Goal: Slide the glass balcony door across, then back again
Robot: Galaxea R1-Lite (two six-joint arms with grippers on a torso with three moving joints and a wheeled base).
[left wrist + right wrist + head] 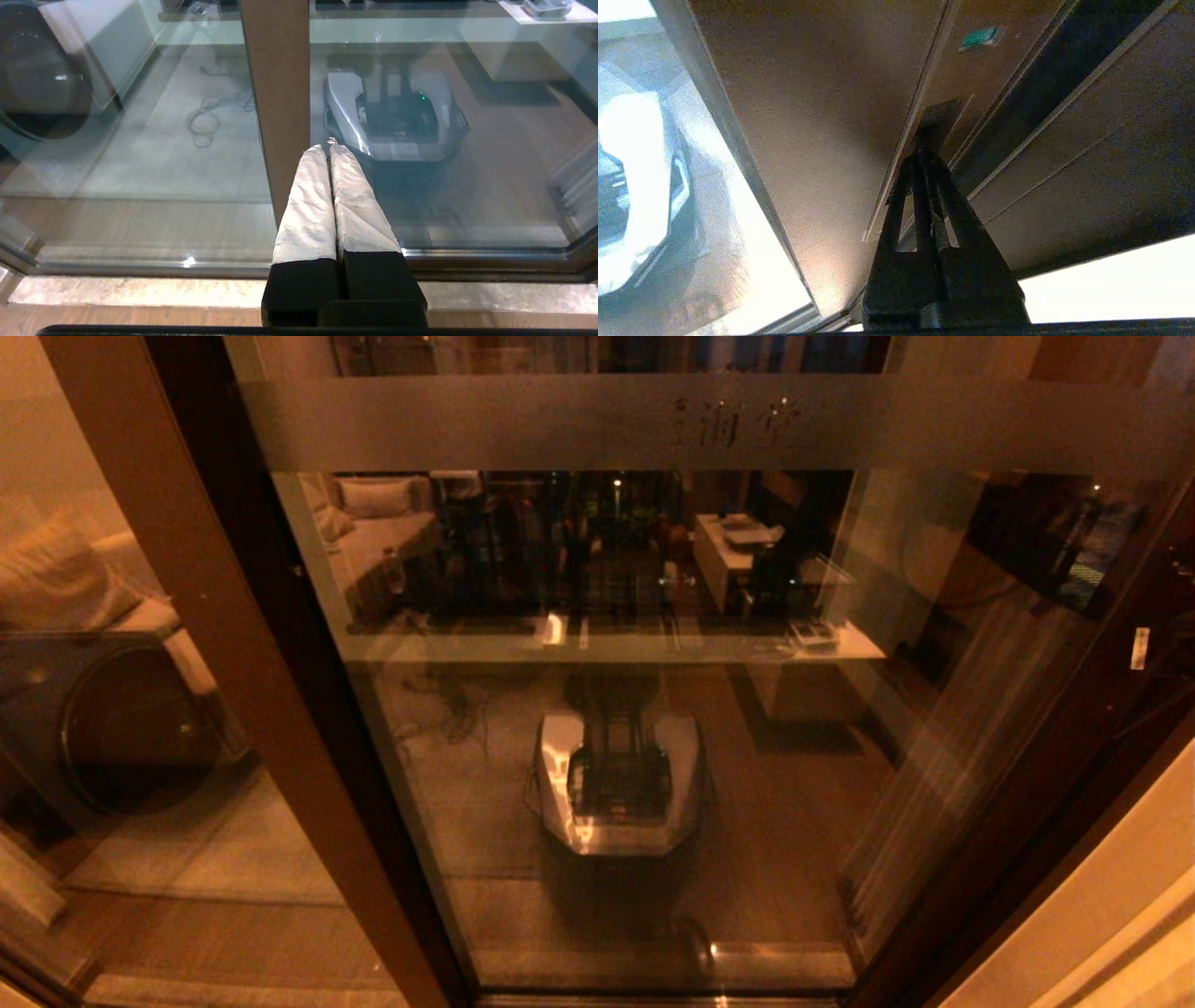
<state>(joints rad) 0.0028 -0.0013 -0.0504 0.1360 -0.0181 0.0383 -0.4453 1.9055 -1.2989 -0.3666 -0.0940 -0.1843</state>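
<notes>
Right gripper (924, 154) has its fingers pressed together against the glass balcony door (597, 709) frame at 3 o'clock; left gripper (331, 148) parked, fingers closed, empty.

The glass balcony door (653, 709) fills the centre, its stile (1055, 784) at three o'clock. A wide post (233, 644) stands at nine o'clock, a fixed glass panel (112, 756) beyond it. The right gripper (922, 149) sits against the stile's slot (941, 116).

You face the tall brown-framed glass balcony door (653, 728). Its frosted band (709, 425) with etched characters sits at twelve o'clock.
</notes>
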